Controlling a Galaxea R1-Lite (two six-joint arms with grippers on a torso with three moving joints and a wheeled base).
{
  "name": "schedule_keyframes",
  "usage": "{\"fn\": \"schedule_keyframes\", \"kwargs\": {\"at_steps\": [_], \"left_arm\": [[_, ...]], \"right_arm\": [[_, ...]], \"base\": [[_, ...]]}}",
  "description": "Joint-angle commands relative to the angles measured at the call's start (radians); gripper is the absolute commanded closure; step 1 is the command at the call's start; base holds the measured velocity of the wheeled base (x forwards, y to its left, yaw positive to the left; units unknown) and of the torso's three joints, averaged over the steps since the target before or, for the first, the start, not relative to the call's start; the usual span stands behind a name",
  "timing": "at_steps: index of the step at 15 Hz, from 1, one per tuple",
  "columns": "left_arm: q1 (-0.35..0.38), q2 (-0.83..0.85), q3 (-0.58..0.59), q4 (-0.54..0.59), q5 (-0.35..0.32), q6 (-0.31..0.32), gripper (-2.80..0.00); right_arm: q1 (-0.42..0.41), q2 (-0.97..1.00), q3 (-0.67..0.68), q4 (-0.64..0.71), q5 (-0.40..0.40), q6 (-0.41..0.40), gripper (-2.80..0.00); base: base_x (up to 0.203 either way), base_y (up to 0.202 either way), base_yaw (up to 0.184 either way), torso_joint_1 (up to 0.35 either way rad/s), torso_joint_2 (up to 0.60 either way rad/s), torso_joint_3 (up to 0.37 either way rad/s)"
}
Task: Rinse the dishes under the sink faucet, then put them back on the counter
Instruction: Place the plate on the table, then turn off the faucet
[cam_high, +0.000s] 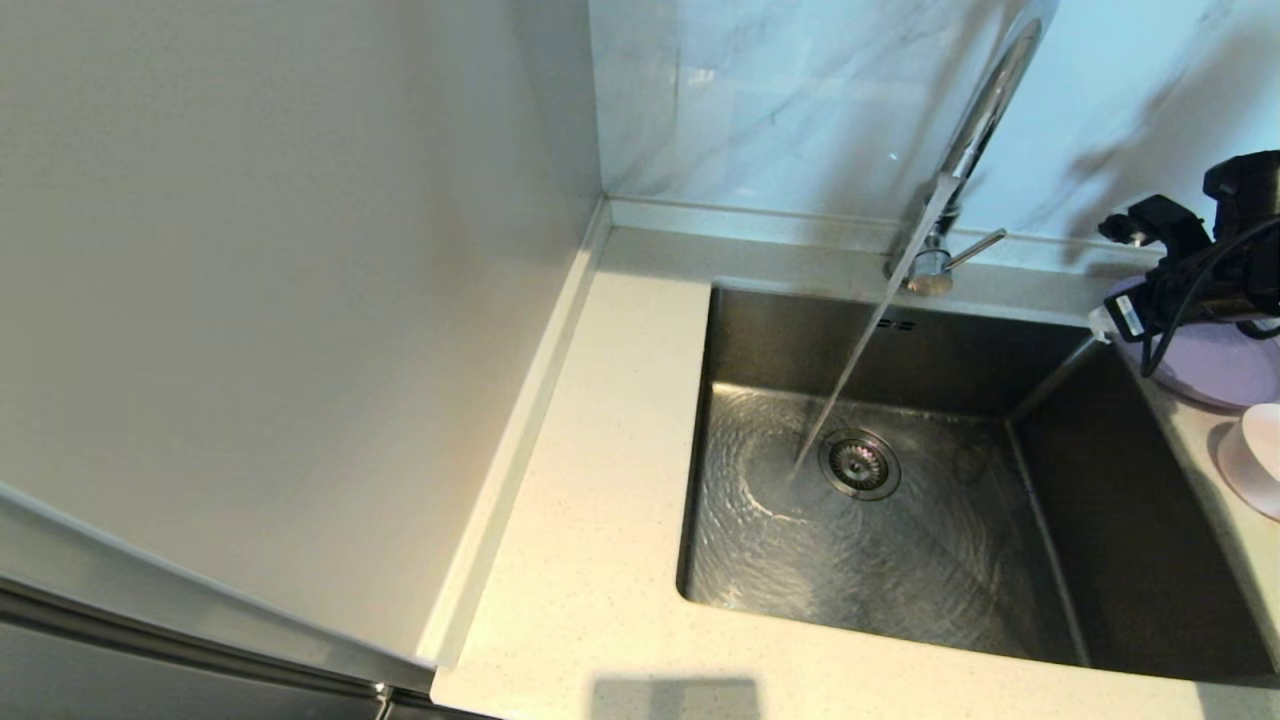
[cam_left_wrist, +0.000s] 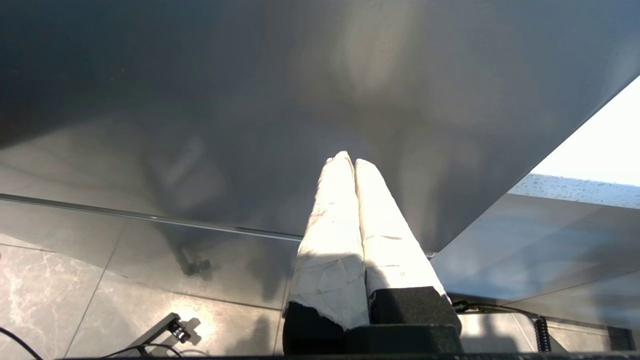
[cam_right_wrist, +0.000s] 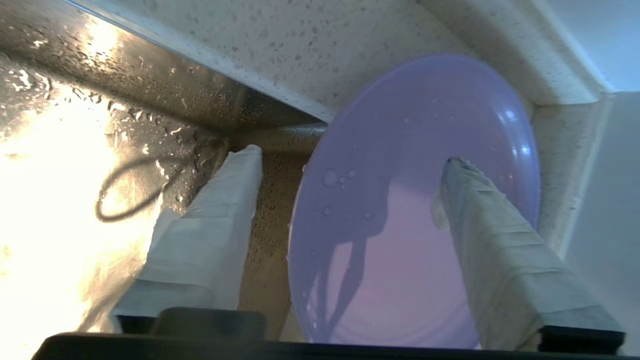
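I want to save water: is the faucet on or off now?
On. A stream runs from the faucet into the sink and ripples spread around the drain strainer.

lilac plate (cam_high: 1225, 365) half hidden, pink dish (cam_high: 1262, 462) cropped

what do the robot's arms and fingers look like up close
Both grippers have two long tapered fingers wrapped in whitish tape, set in black blocky mounts: left gripper, right gripper. In the head view the right arm is black, with black cables looping off it and a small white label.
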Motion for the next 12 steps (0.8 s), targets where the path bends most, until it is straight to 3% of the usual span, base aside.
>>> {"fn": "schedule_keyframes", "kwargs": {"at_steps": [1, 7, 8, 12], "left_arm": [[0.0, 0.0, 0.0, 0.0, 0.0, -0.001, 0.0], [0.0, 0.0, 0.0, 0.0, 0.0, -0.001, 0.0], [0.0, 0.0, 0.0, 0.0, 0.0, -0.001, 0.0], [0.0, 0.0, 0.0, 0.0, 0.0, -0.001, 0.0]], "right_arm": [[0.0, -0.052, 0.002, 0.01, 0.002, 0.005, -2.8], [0.001, -0.226, -0.023, 0.241, 0.063, 0.097, -2.8], [0.0, -0.241, -0.026, 0.265, 0.063, 0.103, 0.0], [0.0, -0.292, -0.049, 0.417, 0.091, 0.112, 0.0]], "base": [[0.0, 0.0, 0.0, 0.0, 0.0, 0.0], [0.0, 0.0, 0.0, 0.0, 0.0, 0.0], [0.0, 0.0, 0.0, 0.0, 0.0, 0.0], [0.0, 0.0, 0.0, 0.0, 0.0, 0.0]]}}
